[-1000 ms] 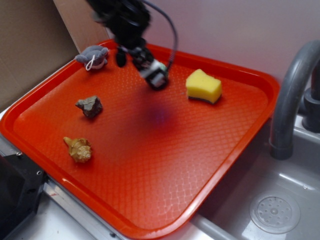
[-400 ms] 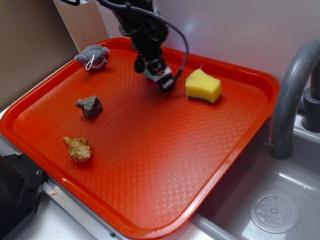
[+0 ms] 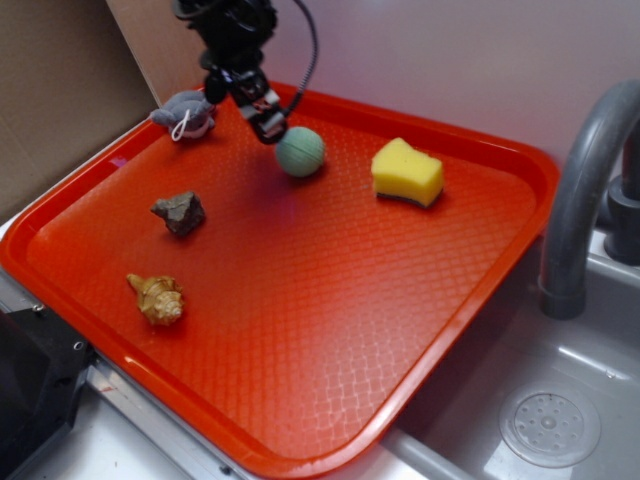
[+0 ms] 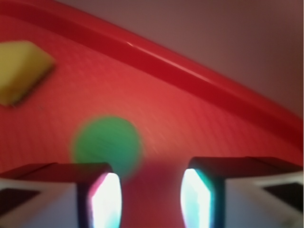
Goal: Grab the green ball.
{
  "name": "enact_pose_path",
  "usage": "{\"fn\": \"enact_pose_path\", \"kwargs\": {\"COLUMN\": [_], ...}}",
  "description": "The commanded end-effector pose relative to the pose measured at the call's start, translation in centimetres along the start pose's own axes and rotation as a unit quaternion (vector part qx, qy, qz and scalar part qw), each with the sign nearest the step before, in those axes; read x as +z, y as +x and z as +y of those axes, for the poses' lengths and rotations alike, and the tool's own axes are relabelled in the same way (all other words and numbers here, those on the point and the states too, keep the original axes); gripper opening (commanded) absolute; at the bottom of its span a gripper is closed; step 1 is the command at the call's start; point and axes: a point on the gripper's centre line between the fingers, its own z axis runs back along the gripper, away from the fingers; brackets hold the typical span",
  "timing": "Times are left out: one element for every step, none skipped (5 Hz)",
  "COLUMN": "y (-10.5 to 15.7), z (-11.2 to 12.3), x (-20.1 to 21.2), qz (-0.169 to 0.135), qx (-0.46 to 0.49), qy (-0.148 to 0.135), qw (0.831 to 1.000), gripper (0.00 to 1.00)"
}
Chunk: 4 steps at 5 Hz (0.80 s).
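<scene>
Gripper [image 3: 262, 112] is now up in the upper left of the exterior frame, whereas a moment ago it sat right over the spot beside the yellow sponge [image 3: 407, 172]. With it out of the way, the green ball [image 3: 300, 151] shows up on the red tray [image 3: 470, 300], just right of the gripper tip. Jaws are spread apart with nothing between them, so my read is the ball isn't grabbed yet and needs another approach. Wrist view is badly smeared: the ball [image 4: 107, 146] is a green blob partly behind the left finger [image 4: 99, 197]. Dimples are impossible to make out, and whether the tip touches the ball I can't tell.
</scene>
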Motion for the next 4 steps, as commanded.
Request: {"fn": "enact_pose_path", "kwargs": {"y": [-1.6,-2.3,-1.0,1.4], "z": [-3.9,-3.6,-4.1,-2.2], "x": [12.2,13.2,9.4,3.5], "qz": [-0.103,-0.105,-0.098,-0.070], "qx": [0.007,-0.001,-0.018,-0.031], "qy": [-0.024,-0.042,-0.034,-0.007], "qw": [0.994,0.994,0.994,0.997], "gripper": [0.00,1.00,1.00,1.00]}}
